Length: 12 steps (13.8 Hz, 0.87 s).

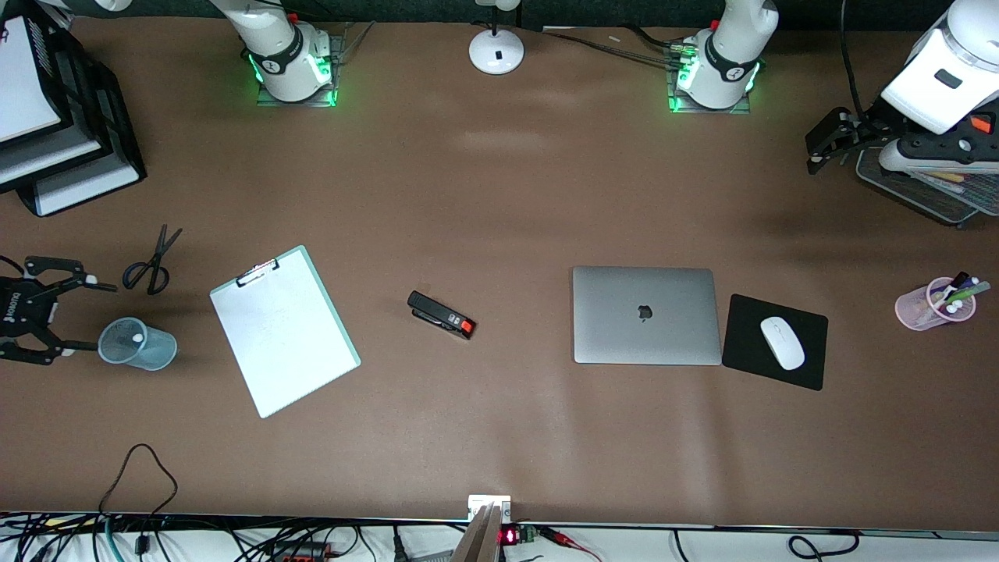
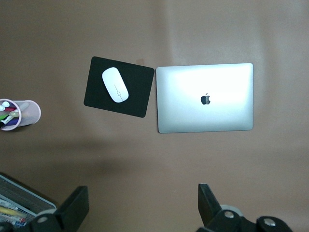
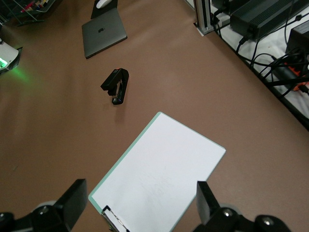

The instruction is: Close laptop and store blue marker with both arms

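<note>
Laptop shut, marker looked parked, both arms pulled off to the table ends.

The laptop (image 1: 645,315) lay lid-down, closed flat mid-table toward the left arm's end, touching the mouse pad (image 1: 774,341). The right gripper (image 1: 35,311) hung at the right arm's edge beside the blue cup (image 1: 137,343), fingers spread and empty; I reckoned that white tip inside was the blue marker (image 1: 138,338), hard to be sure. The left gripper (image 1: 835,140) sat over the mesh tray (image 1: 917,187) corner, fingers apart, empty. Next move, I guessed: just retreat.

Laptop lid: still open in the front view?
No. The laptop lies flat with its lid down, apple logo facing up, beside the mouse pad.
</note>
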Tool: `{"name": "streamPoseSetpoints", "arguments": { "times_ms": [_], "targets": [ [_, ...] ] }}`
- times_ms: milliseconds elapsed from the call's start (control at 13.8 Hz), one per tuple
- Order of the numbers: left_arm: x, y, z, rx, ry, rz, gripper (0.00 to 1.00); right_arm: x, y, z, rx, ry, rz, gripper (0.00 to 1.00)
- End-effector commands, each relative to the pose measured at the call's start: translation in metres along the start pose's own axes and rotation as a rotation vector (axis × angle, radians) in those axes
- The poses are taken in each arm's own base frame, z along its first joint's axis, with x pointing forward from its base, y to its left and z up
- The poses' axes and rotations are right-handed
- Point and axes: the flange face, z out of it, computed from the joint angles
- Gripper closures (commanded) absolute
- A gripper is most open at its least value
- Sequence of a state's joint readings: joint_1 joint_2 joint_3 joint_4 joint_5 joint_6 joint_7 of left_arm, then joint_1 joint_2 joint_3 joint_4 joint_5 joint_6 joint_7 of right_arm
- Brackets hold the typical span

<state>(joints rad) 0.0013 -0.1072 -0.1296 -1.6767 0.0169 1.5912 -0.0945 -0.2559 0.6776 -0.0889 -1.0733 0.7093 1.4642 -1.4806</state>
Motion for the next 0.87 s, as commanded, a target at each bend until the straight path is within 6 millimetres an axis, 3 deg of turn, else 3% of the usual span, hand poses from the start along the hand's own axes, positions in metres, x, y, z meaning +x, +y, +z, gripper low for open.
{"name": "streamPoseSetpoints", "arguments": {
  "times_ms": [0,218,508,798],
  "targets": [
    [0.000,0.001,-0.001,-0.016,0.003,0.013,0.00,0.044,-0.019,0.009,0.002,-0.079,0.058,0.00],
    [0.000,0.003,-0.001,-0.016,0.005,0.016,0.00,0.090,-0.035,0.039,-0.004,-0.166,0.148,0.00],
    [0.000,0.000,-0.001,-0.016,0.001,0.013,0.00,0.140,-0.074,0.053,-0.091,-0.331,0.307,0.00],
    [0.000,0.000,-0.001,-0.016,0.001,0.013,0.00,0.139,-0.118,0.077,-0.122,-0.432,0.594,0.00]
  ]
}}
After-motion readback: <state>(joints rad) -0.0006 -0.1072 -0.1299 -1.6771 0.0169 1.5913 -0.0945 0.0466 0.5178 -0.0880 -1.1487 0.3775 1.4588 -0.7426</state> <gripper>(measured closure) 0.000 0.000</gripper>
